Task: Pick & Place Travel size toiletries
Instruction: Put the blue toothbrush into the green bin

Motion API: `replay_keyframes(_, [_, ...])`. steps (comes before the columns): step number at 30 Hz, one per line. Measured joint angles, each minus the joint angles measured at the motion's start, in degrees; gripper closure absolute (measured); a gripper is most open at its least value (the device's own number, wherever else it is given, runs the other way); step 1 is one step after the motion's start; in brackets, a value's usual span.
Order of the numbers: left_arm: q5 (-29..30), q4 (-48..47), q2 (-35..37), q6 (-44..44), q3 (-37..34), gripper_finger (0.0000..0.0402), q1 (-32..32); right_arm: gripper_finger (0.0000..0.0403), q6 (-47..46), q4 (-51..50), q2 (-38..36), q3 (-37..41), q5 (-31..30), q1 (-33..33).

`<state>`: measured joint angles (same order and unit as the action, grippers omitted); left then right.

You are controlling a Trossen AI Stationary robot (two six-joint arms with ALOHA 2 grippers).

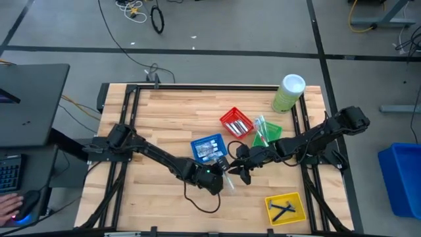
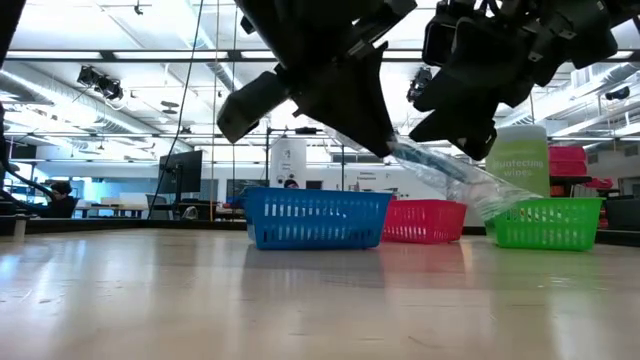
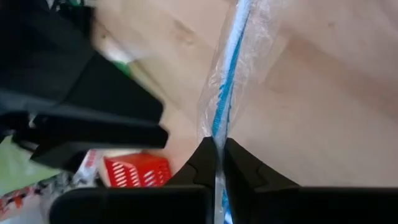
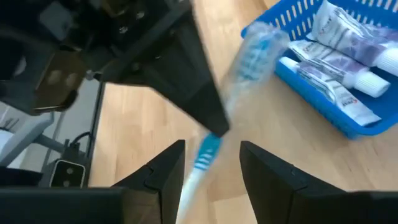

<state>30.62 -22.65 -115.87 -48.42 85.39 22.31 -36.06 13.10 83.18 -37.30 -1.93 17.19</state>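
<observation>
The table [image 1: 164, 112] carries a blue basket [image 1: 209, 149] of tubes [image 4: 339, 62]. Just beside it, raised off the wood, the left gripper [image 3: 219, 163] is clamped on a wrapped toothbrush [image 3: 229, 93]. The right gripper [image 4: 211, 163] faces it, fingers parted around the brush without touching.

Both arms are matte black, built from slim tubular links joined by chunkier, rounded joint housings. The left gripper [image 3: 219, 163] ends in two flat black wedge-shaped fingers. The right gripper [image 4: 211, 168] carries broad, angular black fingers with bevelled inner edges.
</observation>
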Motion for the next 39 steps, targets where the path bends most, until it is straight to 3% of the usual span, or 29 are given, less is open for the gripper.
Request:
replay_keyframes(8, [4.1, 3.0, 0.0, -3.0, 0.0, 0.0366, 0.0, 0.0238, 0.1, -0.2, 1.5, 0.0, -2.7, -0.4])
replay_keyframes(20, [3.6, 3.8, -0.5, -4.8, -0.1, 0.0370, -0.6, 0.0250, 4.1, 8.1, 5.7, 0.1, 0.3, -1.5])
replay_keyframes(30, [6.2, 6.5, -0.5, -7.8, -0.1, 0.0377, -0.7, 0.0257, 3.7, 6.5, 5.7, 0.0, 1.6, -1.5])
replay_keyframes(39, [6.0, 6.8, -0.5, -9.0, -0.1, 0.0369, -0.7, 0.0323, 4.6, 5.9, 5.7, 0.0, 1.4, -1.5])
